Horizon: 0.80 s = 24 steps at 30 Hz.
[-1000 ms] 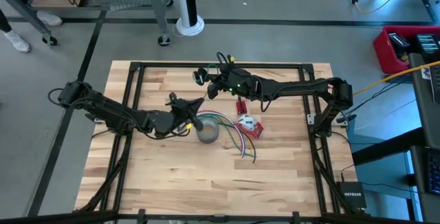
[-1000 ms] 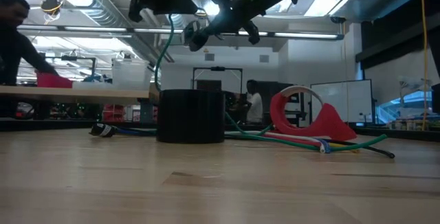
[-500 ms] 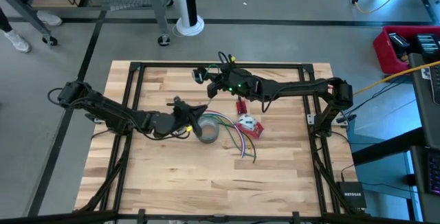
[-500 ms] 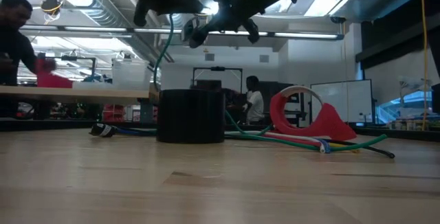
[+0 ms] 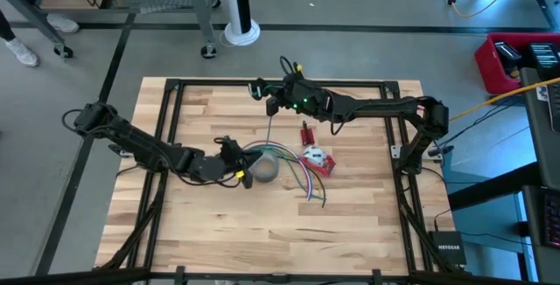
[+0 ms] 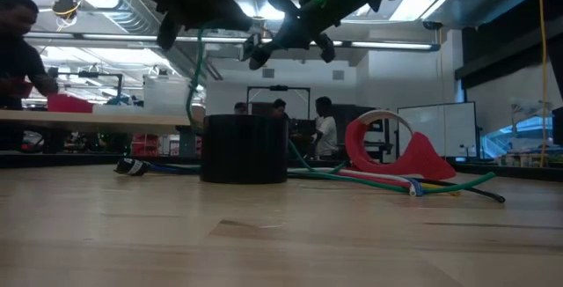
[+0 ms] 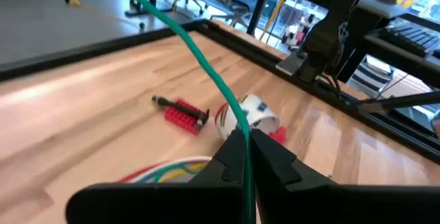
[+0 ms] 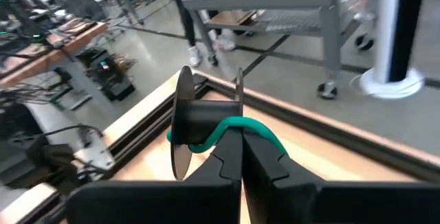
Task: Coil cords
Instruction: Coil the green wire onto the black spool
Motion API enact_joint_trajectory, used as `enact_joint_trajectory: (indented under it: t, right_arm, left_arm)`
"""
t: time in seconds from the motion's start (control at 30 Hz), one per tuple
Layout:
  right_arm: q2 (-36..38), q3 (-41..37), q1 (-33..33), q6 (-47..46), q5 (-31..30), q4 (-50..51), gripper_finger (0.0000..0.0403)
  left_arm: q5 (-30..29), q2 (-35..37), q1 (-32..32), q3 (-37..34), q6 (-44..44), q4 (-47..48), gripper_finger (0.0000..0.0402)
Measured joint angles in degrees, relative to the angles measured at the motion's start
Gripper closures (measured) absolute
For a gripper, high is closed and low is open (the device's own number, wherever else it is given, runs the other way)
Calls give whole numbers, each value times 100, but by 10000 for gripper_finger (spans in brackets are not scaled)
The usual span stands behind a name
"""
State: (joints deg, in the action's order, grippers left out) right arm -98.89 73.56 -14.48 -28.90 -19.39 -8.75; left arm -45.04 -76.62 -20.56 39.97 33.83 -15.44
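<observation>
The left tool point(image 5: 234, 149) sits near the middle of the tabletop point(image 5: 175, 232), just beside the grey tape roll point(image 5: 265, 168), its fingers pinched closed on a green cord point(image 7: 206, 66). The right tool point(image 5: 273, 99) hangs close to the far edge, also clamped tight on that green cord point(image 8: 237, 125), which wraps part-way round a small black spool point(image 8: 199, 122) in front of its fingers. The cord runs taut between the two tools. Loose cords point(image 5: 302, 180) in several colours lie fanned out beside the roll, next to a red tape dispenser point(image 5: 317, 160) and a small red block point(image 5: 306, 135).
</observation>
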Motion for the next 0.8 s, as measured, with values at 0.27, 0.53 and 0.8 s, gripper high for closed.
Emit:
enact_joint_trajectory:
  t: [0.27,0.53,0.8]
  right_arm:
    - [0,-2,-91,-151,496,-19,402]
    - [0,-2,-98,-269,800,28,402]
    - [0,-2,-95,-416,1363,531,402]
  left_arm:
    - [9,0,-38,0,662,779,401]
    - [-258,0,12,0,480,856,401]
    - [-293,20,364,-2,365,843,401]
